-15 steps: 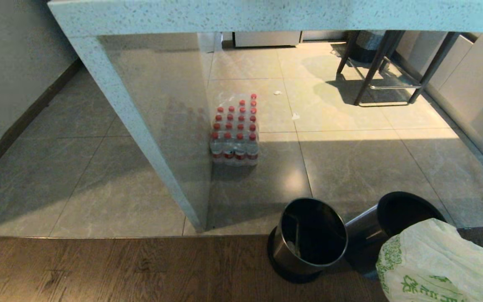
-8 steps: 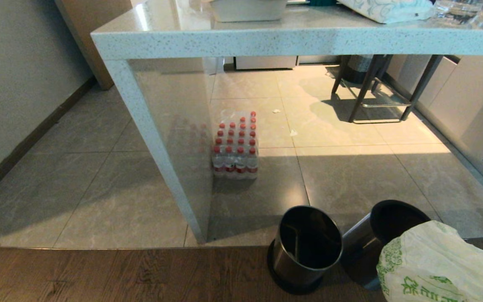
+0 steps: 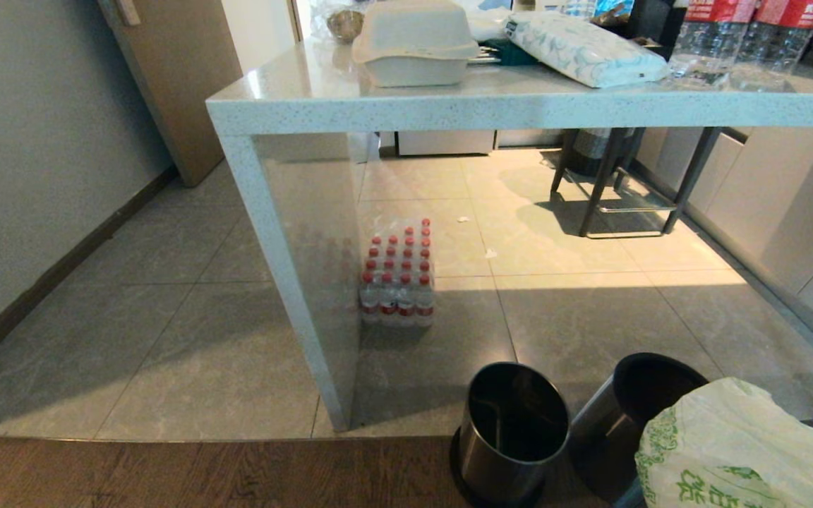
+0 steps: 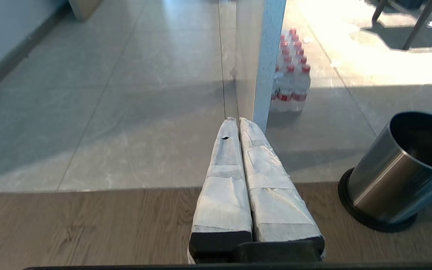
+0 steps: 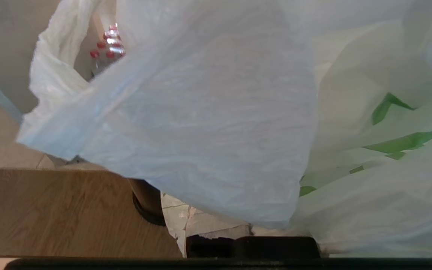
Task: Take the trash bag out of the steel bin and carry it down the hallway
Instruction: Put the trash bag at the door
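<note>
From the head view I see the trash bag (image 3: 738, 451) at the lower right, out of the steel bin (image 3: 622, 416), which leans beside a second bin (image 3: 516, 434); neither hand shows there. My right wrist view is almost filled by the bag, draped over the right hand (image 5: 216, 232), which is closed, seemingly on the plastic. Only the left wrist view shows the left hand (image 4: 238, 125), fingers pressed together, empty above the wooden floor (image 4: 88, 221).

Thin white crinkly trash bag with green print (image 3: 738, 451) cut off at the head view's lower right corner, draped over the right gripper (image 5: 216, 234) — fingers almost wholly hidden, second brushed-steel bin (image 3: 625, 416) partly covered behind it.
</note>
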Motion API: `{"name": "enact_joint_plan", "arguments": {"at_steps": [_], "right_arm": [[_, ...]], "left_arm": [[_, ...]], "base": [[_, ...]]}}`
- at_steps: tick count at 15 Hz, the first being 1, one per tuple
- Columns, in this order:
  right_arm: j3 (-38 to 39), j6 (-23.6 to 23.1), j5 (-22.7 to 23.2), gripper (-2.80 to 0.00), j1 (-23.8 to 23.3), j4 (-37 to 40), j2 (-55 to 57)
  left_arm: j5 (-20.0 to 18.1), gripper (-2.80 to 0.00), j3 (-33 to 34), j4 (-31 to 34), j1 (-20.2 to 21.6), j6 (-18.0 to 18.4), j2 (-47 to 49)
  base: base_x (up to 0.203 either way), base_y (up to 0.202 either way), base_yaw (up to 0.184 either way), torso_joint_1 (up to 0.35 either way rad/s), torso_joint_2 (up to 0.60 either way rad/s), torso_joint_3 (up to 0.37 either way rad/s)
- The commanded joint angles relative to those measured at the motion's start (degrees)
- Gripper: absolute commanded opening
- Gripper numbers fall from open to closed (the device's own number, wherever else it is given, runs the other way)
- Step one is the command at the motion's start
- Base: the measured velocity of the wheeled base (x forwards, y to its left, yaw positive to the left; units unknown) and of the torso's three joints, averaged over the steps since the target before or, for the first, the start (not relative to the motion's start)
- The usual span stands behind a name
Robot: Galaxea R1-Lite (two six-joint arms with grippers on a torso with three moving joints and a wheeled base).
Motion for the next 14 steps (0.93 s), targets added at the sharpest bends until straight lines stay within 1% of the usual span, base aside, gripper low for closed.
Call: {"name": "enact_joint_plan", "arguments": {"at_steps": [1, 4, 7, 10, 12, 14], "right_arm": [[0.00, -0.06, 0.06, -2.80, 0.02, 0.01, -2.18], [0.00, -0.06, 0.06, -2.80, 0.01, 0.01, -2.18], [0.00, -0.06, 0.01, -2.80, -0.02, 0.01, -2.18], [0.00, -0.06, 0.06, -2.80, 0.05, 0.01, -2.18], [0.00, -0.06, -0.03, -2.80, -0.04, 0.01, -2.18], [0.00, -0.06, 0.06, -2.80, -0.04, 0.01, -2.18]], "left_arm": [[0.00, -2.80, 0.00, 0.00, 0.00, 0.00, 0.06], [0.00, -2.80, -0.09, -0.09, 0.00, 0.70, 0.06], [0.00, -2.80, 0.00, 0.09, 0.00, 0.00, 0.06], [0.00, -2.80, 0.00, 0.09, 0.00, 0.18, 0.06], [0.00, -2.80, 0.00, 0.09, 0.00, -0.02, 0.06], [0.00, -2.80, 0.00, 0.09, 0.00, -0.09, 0.06]], "base": [[0.000, 0.000, 0.000, 0.002, 0.00, 0.203], [0.000, 0.000, 0.000, 0.002, 0.00, 0.081], [0.000, 0.000, 0.000, 0.001, 0.00, 0.009], [0.000, 0.000, 0.000, 0.000, 0.00, 0.000], [-0.001, 0.099, -0.007, 0.000, 0.00, 0.003], [0.000, 0.188, -0.001, 0.002, 0.00, 0.004]]}}
